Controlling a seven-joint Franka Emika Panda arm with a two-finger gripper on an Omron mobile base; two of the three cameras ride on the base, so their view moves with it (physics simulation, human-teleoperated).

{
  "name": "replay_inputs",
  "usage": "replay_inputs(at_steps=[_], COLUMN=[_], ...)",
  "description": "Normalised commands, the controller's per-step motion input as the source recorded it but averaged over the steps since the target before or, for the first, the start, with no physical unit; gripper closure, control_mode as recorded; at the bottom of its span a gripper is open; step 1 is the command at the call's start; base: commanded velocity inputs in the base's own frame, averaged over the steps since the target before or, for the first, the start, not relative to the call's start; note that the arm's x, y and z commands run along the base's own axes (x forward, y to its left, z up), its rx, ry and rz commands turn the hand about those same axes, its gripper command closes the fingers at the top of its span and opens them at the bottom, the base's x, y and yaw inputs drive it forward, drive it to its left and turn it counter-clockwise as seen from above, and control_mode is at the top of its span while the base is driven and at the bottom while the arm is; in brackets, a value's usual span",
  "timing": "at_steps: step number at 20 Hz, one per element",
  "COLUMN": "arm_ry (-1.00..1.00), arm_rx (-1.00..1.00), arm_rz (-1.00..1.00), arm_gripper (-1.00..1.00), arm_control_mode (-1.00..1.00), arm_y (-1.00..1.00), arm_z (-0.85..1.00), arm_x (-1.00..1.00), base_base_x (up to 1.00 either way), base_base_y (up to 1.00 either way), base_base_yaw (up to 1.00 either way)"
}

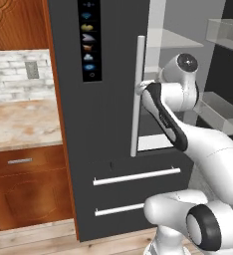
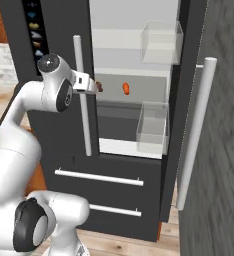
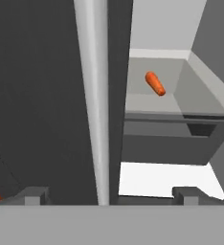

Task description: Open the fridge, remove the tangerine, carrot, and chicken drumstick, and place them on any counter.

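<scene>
Left base view: the fridge (image 1: 103, 149) stands at the counter's (image 1: 19, 124) right end; its right door is swung open. The arm reaches toward the long handle (image 1: 137, 94) on the shut left door.
Right base view: the gripper (image 2: 92, 86) sits just beside that handle. The carrot (image 2: 125, 88) lies mid-shelf; a small dark piece, probably the chicken drumstick (image 2: 99, 87), lies near the shelf's left edge.
Hand view: fingertips (image 3: 32, 196) spread wide and empty, the handle rising between them; the carrot rests toward the shelf's back.
Tangerine: cannot be made out.
Risk: likely, reaching for the shelf could knock a finger against the handle or door edge.
</scene>
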Motion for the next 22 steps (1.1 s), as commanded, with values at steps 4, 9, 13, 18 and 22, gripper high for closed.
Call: replay_inputs(at_steps=[4,9,13,18,22], arm_ry=[0.0,0.0,-0.1,-0.21,0.02], arm_rx=[0.02,0.0,0.0,0.0,0.0], arm_rz=[0.0,-0.03,0.0,0.0,0.0], arm_gripper=[-1.0,-1.0,-1.0,-1.0,-1.0], arm_control_mode=[-1.0,-1.0,-1.0,-1.0,-1.0], arm_y=[0.26,0.28,0.01,0.02,0.0], arm_z=[0.0,0.0,0.0,0.0,0.0], arm_x=[0.79,0.74,0.63,0.57,0.76], base_base_x=[0.0,0.0,0.0,0.0,0.0], base_base_y=[0.0,0.0,0.0,0.0,0.0], base_base_yaw=[0.0,0.0,0.0,0.0,0.0])
